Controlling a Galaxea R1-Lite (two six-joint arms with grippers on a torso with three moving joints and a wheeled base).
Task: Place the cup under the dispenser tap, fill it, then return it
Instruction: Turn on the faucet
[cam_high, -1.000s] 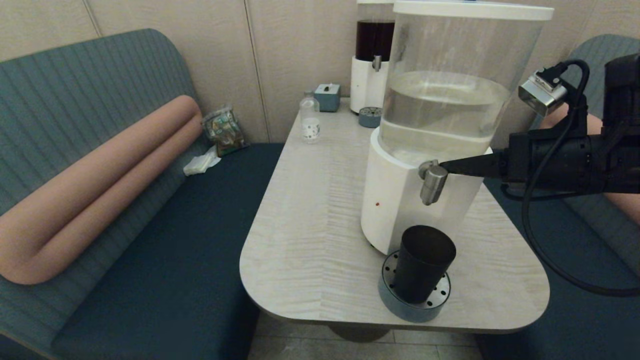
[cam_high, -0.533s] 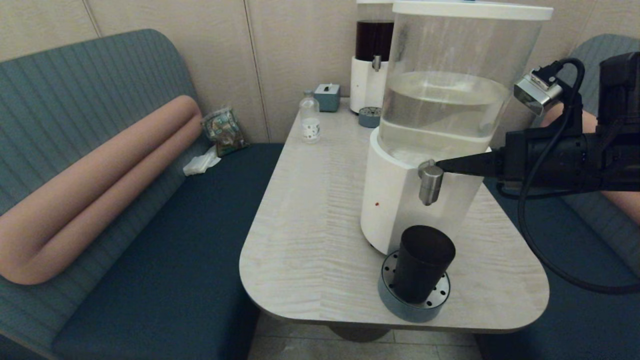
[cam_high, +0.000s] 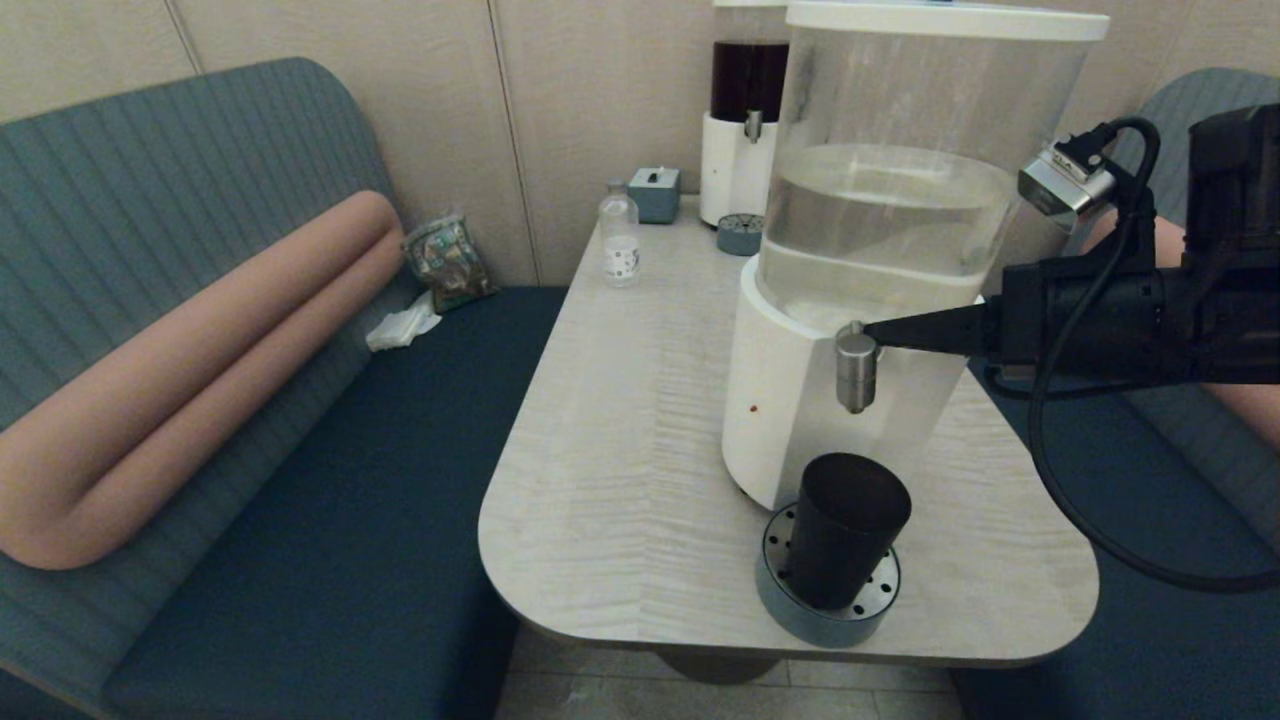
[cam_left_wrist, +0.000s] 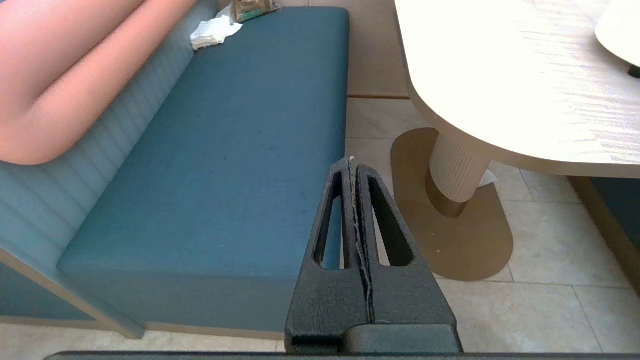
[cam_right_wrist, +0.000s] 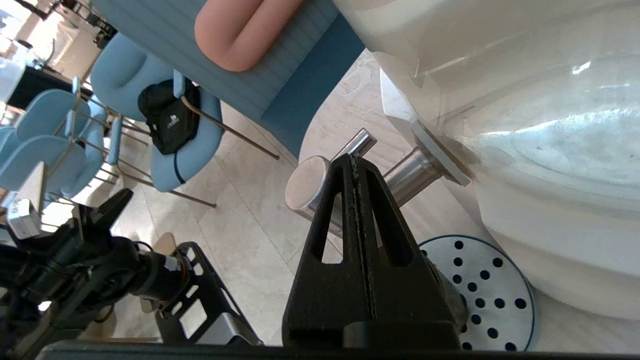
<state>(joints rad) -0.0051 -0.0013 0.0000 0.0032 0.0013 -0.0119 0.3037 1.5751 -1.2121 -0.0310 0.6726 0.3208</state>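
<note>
Cup (cam_high: 847, 530) sits upright on the round perforated drip tray (cam_high: 880, 585) at the near right part of the table (cam_high: 620, 460), straight below the dispenser tap (cam_high: 856, 370). Nothing grips it. Fill level inside can't be read, walls too dark.

Tap: brushed-steel spout on the white base of the big clear-tank dispenser (cam_high: 900, 200), outlet pointing down at the cup mouth, gap between the two. Tank shows pale liquid to about mid height.

Right gripper (cam_high: 872, 335) comes in level from the right side, fingers pressed together with no gap, nothing between them. Tip is at the top of the tap, at the elbow, apparently touching it. In the right wrist view the closed fingers (cam_right_wrist: 357, 200) lie across the steel cap (cam_right_wrist: 306, 186) of the tap, drip tray (cam_right_wrist: 480, 295) visible beneath; the cup is mostly hidden behind the gripper there.

Left gripper (cam_left_wrist: 354, 170) is held above table height, short of the table's near end, pointing nearly level toward the gap between the blue bench seat (cam_left_wrist: 225, 150) and the table pedestal (cam_left_wrist: 455, 175). Fingers together, empty.

Far end of the table: small clear bottle (cam_high: 620, 240) with white label, a grey-blue box (cam_high: 655, 193), second smaller dispenser (cam_high: 745, 120) with dark liquid and its own drip tray (cam_high: 740, 233). A crumpled white tissue (cam_high: 403, 326) and a snack packet (cam_high: 448, 258) lie on the bench by the wall.
</note>
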